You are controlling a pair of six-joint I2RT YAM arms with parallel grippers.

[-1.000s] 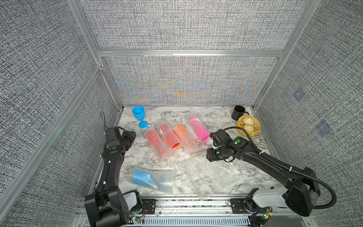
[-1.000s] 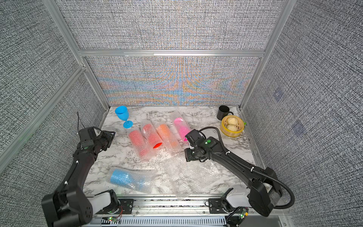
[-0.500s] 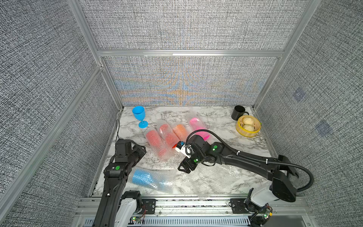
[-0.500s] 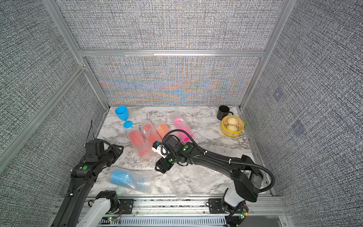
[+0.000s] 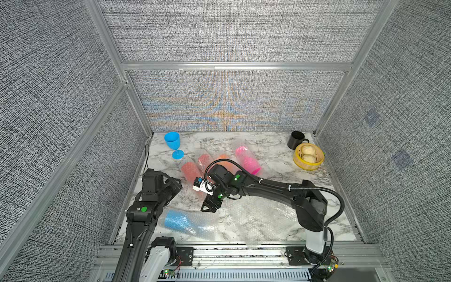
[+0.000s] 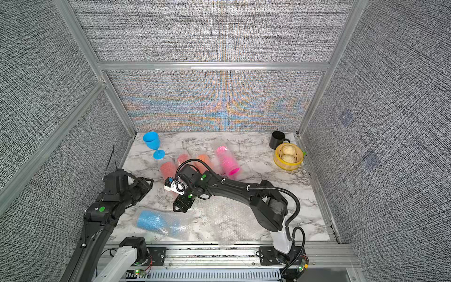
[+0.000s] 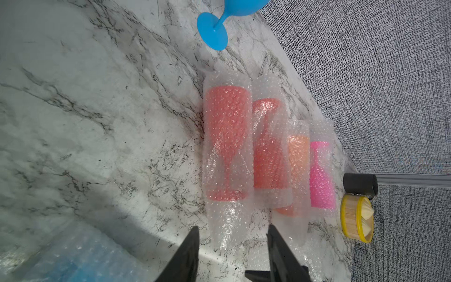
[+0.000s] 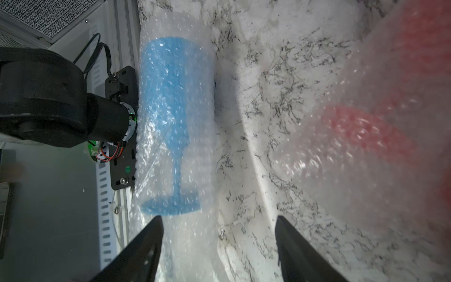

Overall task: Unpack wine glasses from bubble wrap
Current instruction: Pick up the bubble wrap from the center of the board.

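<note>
Left wrist view: my left gripper (image 7: 231, 229) hangs released. Its black jaws are apart, and the crinkly loose end of a wrap reaches between the tips with nothing pinched. In a top view it hovers near the counter's left edge.

At the far left corner the bare blue goblet (image 5: 173, 144) stands upright on its round foot, smooth opaque plastic. Near the front edge, left of the middle, the wrapped blue goblet (image 5: 181, 221) lies on its side in a whitish, bubble-dotted sleeve.

Around the middle four more sleeved goblets lie side by side, packed close: the first red goblet (image 5: 190, 171), the second red goblet (image 5: 206, 160), the orange goblet (image 5: 223, 158) partly behind my right arm, and the pink goblet (image 5: 247, 160).

My right gripper (image 5: 208, 207) hovers between the reds and the wrapped blue one, jaws spread wide and holding nothing.

A loose bubble wrap sheet (image 5: 256, 214) lies flat toward the front edge, right of the middle.

In the far right corner sits a black mug (image 5: 296, 139), and just beside it a round yellow basket (image 5: 308, 166) holding two pale buns.

The counter (image 5: 268, 151) is a white-grey marbled slab. Grey woven wall panels (image 5: 231, 31) in an aluminium frame (image 5: 234, 66) enclose it.
</note>
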